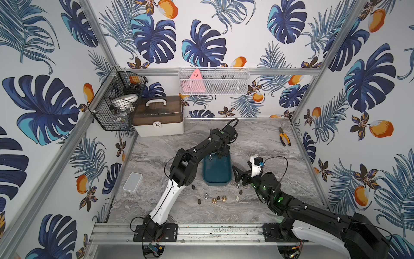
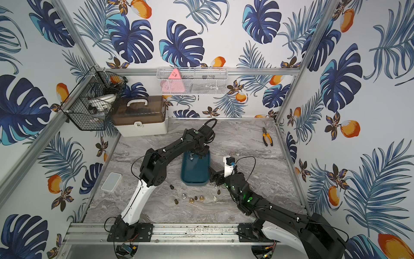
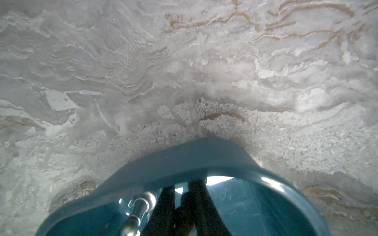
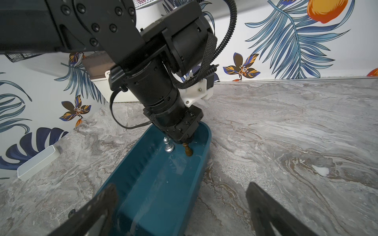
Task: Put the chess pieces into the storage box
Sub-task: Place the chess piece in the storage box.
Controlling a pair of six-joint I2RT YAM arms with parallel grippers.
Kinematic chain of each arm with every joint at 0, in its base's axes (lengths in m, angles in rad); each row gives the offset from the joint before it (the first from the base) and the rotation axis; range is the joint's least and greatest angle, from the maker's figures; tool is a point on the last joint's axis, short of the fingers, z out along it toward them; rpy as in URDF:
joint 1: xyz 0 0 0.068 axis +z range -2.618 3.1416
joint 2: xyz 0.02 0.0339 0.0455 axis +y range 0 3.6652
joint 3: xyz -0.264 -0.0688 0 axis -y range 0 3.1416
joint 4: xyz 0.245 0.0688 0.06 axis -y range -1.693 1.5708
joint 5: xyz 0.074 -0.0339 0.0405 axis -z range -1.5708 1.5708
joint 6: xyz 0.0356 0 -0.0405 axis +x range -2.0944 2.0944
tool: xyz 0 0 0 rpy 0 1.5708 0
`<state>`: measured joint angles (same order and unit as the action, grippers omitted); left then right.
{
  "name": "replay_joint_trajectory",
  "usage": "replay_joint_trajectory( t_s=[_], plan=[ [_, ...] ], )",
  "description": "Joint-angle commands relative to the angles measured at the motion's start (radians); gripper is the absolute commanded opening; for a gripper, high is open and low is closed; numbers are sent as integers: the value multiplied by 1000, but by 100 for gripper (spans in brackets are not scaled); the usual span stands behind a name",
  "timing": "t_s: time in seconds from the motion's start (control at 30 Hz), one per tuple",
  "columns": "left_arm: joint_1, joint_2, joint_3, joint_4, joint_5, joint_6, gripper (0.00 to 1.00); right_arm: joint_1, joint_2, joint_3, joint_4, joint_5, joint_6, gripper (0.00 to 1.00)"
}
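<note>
The left gripper [image 4: 185,141] reaches down into the far end of the storage box [image 1: 216,175], its jaws closed on a dark brown chess piece [image 4: 187,151] whose base is at the box floor. Just left of it, inside the box, a silver piece [image 4: 168,146] stands upright. The teal box sits mid-table on the marbled table [image 1: 257,139]. The right gripper [image 1: 237,174] is held well above the table just beside the box's right side with its jaws spread wide and nothing between them. On the near side of the box more chess pieces stand loose in a rough row: a dark one [image 1: 199,201], a silver one [image 1: 206,196], two golden ones [image 1: 214,200] [image 1: 224,198], and a white one [image 1: 237,198]. Another dark one [image 1: 193,186] stands close to the left arm. A silver one [image 1: 238,185] sits near the right gripper. A white case [image 1: 159,126] stands at the far left, pliers [image 1: 284,136] lie at the far right, and a small white tray [image 1: 132,181] lies at the left edge.
</note>
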<state>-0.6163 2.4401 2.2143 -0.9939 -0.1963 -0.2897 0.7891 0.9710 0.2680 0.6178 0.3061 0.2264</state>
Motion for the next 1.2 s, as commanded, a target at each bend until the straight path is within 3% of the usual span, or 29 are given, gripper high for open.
replay_joint_trajectory(
  t_s=[0.0, 0.57, 1.17],
  plan=[
    [3, 17, 10, -23, -20, 3, 16, -1, -2, 2, -1, 15, -6, 100],
    [4, 17, 93, -148, -42, 6, 16, -1, 24, 24, -21, 9, -5, 100],
    [16, 26, 49, -92, -27, 17, 17, -1, 34, 28, -21, 2, -8, 100]
  ],
)
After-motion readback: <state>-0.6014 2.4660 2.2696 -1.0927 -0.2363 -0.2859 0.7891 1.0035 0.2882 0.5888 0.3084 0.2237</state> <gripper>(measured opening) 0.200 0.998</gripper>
